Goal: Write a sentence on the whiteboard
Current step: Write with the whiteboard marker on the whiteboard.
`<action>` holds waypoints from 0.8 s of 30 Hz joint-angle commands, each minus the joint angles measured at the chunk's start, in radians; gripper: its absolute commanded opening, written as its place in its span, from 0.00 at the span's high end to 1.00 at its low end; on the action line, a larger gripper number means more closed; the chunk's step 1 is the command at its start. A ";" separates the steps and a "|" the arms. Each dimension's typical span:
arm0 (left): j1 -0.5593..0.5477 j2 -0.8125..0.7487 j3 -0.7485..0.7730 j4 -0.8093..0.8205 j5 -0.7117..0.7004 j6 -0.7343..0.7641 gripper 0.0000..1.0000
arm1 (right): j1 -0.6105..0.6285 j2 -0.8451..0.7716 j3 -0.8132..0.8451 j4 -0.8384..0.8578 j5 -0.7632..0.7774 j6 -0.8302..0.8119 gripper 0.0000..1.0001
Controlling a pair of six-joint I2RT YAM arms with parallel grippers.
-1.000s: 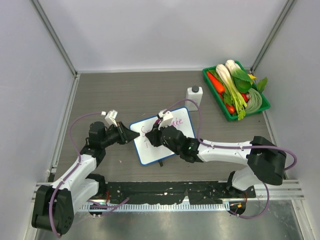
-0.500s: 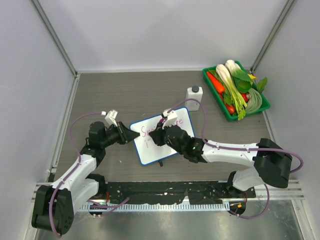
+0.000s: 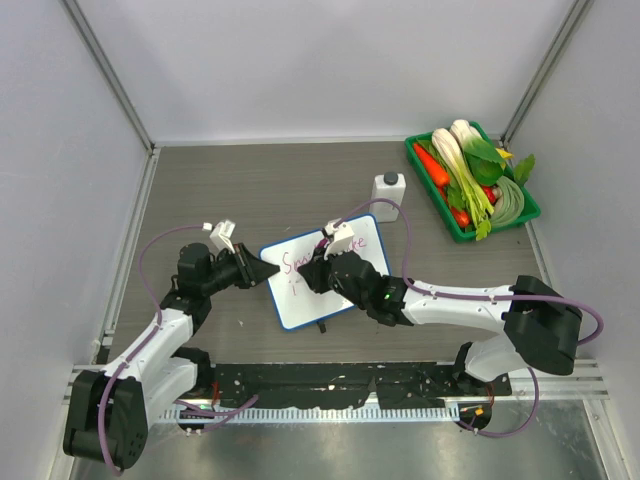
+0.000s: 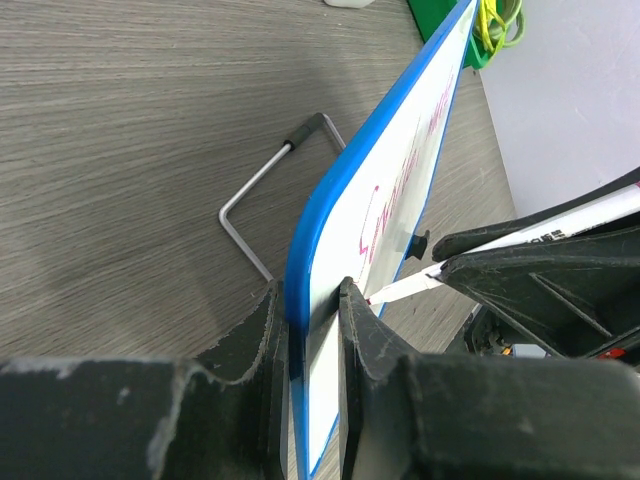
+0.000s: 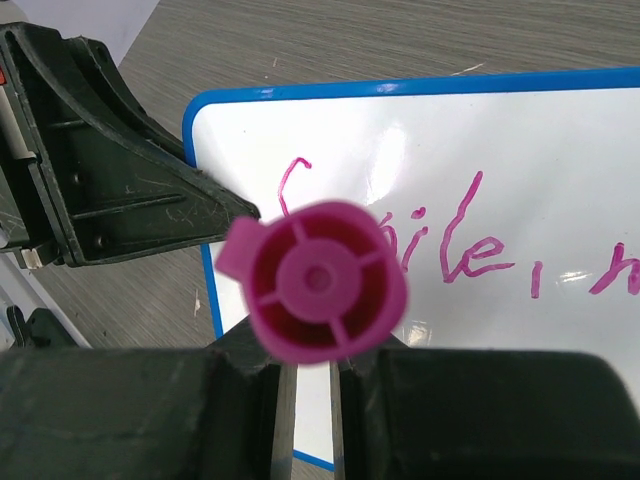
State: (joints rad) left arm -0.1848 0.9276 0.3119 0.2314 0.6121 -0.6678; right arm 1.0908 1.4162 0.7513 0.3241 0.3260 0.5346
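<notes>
Left claw (image 4: 310,296) clamps the small blue-rimmed whiteboard (image 5: 450,130), right claw (image 5: 308,388) grips a magenta marker (image 5: 318,280); the pink sentence (image 5: 470,250) beyond seems roughly half written.

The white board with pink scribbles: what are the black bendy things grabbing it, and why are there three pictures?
Those bendy things are two robot arms bolted to the near edge of a table. One picture looks down from above. The other two come from little cameras on each arm's wrist, so you see that arm's own fingers up close. Each arm ends in a two-finger tool. The left tool pinches the blue edge of the whiteboard to keep it steady. The right tool squeezes a pink marker, and the marker's tip is up against the board. The sentence is the pink writing on the board. Farther back on the table stand a white bottle and a green tray full of vegetables.
</notes>
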 commanded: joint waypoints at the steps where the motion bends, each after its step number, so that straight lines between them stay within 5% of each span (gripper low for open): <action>1: 0.018 0.017 -0.008 -0.049 -0.169 0.122 1.00 | -0.003 0.004 -0.001 0.029 0.011 0.013 0.99; 24: 0.019 0.011 -0.011 -0.049 -0.170 0.122 1.00 | -0.005 -0.040 -0.096 0.001 -0.028 0.050 0.99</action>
State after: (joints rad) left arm -0.1848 0.9276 0.3119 0.2272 0.6098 -0.6666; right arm 1.0908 1.3964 0.6857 0.3363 0.2798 0.5694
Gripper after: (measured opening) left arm 0.200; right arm 0.182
